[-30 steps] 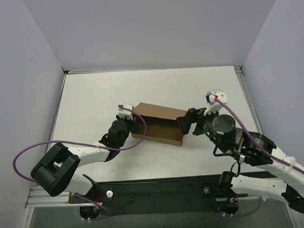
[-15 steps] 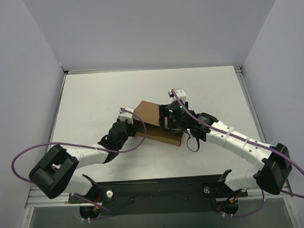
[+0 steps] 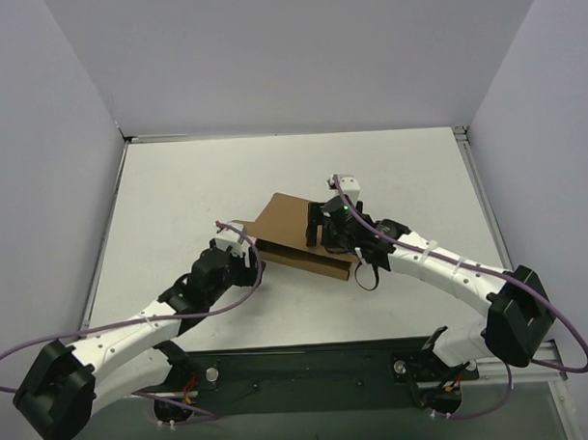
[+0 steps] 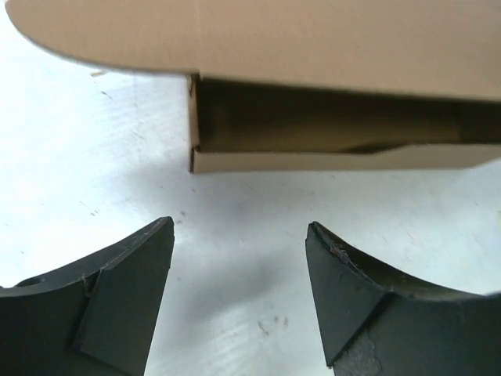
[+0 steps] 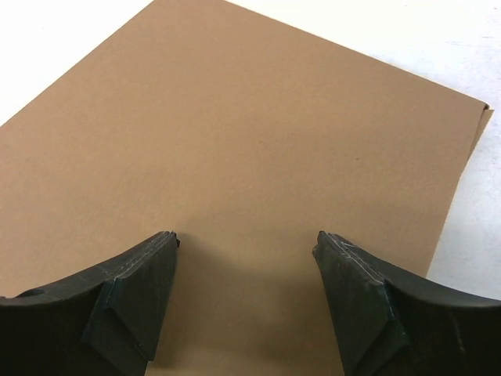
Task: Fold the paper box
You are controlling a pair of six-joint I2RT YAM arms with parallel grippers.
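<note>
So, the plain brown shallow cardboard box sat around the middle of the white table, between the two arms. Its lid flap was down but gaped a bit along the near side. The left gripper hung low just short of the box's corner, jaws spread with nothing between them. The right gripper was over the lid, jaws spread too. Couldn't tell if it touched.

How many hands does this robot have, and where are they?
2. The left hand is open, just off the box's left end, holding nothing. The right hand is open over the box's lid. None seem hidden.
</note>
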